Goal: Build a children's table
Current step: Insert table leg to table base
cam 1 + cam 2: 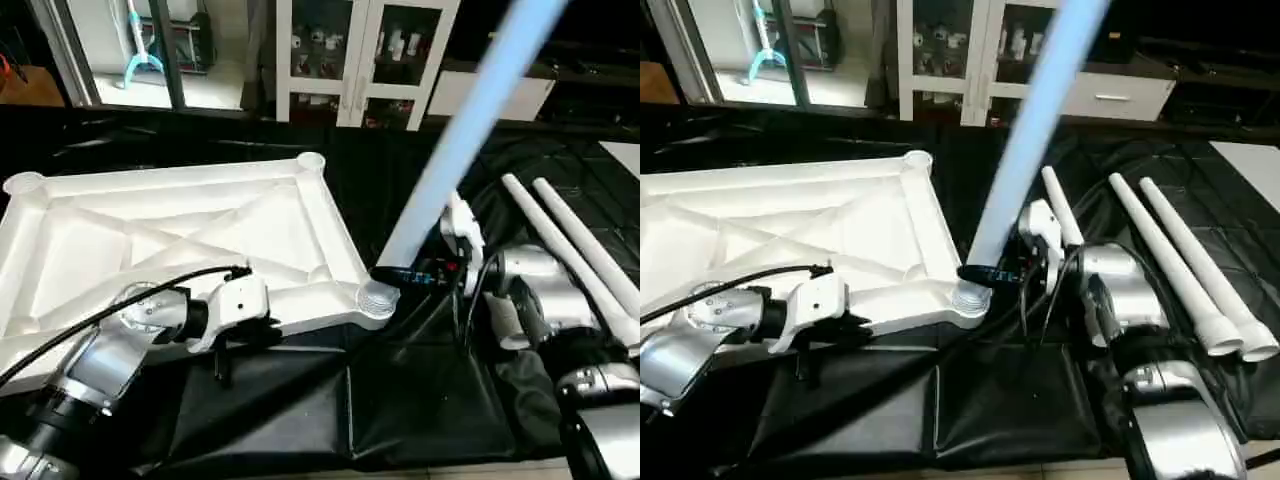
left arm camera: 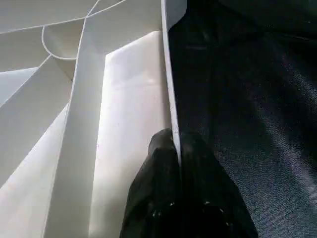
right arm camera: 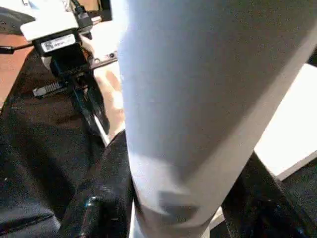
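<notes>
Left eye view: right pincer (image 1: pixel 985 272) pinches a leg (image 1: pixel 470 125) over the top's (image 1: pixel 160 235) near-right socket (image 1: pixel 378 296); left pincer (image 2: pixel 179 148) pinches its near rim (steadying, I'd guess). Next: seat it straight.

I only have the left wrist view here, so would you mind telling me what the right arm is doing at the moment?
Observer: The right gripper is shut on a table leg, holding it tilted with its lower end at the near right corner socket of the table top.
Operator: Thank you. Is the left gripper really clamping the top's edge?
Observer: Yes, the left gripper pinches the near edge wall, left of that socket.
Operator: Are other legs within reach?
Observer: Three spare legs lie on the black cloth to the right, beyond the right arm.
</notes>
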Controlling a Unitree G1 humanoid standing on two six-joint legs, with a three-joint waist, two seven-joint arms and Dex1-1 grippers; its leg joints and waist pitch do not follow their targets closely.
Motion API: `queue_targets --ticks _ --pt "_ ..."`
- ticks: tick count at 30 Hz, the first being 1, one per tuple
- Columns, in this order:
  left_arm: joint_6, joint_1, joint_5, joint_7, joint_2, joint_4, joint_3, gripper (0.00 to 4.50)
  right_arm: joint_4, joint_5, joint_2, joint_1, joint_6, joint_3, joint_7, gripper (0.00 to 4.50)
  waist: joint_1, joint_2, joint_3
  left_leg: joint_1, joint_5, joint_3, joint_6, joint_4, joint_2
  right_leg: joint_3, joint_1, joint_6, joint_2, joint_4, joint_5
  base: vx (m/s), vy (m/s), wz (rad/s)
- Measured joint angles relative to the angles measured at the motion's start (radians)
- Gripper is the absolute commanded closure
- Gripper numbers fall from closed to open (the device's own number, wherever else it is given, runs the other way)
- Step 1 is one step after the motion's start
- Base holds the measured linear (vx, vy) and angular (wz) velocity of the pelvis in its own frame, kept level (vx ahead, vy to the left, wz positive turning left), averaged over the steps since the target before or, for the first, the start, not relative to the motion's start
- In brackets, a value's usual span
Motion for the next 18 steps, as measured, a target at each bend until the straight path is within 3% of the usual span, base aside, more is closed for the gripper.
queue_targets --ticks 2,18 --pt "0.001 0.001 0.0 0.0 0.001 -0.002 0.001 4.5 0.007 -0.003 0.0 -0.006 0.001 0.003 0.002 2.66 -0.001 -0.004 -0.002 0.0 0.0 0.0 0.0 0.0 0.0 0.0 0.0 0.001 0.0 0.0 0.0 0.0 0.0 0.0" --pt "0.016 0.012 0.001 0.0 0.014 -0.016 0.006 4.5 0.078 -0.046 0.024 -0.071 -0.005 0.023 0.017 2.66 -0.005 -0.003 -0.002 0.002 -0.004 -0.004 -0.006 -0.002 0.001 0.002 -0.001 0.009 0.004 -0.001 -0.005 0.0 0.0 0.0"
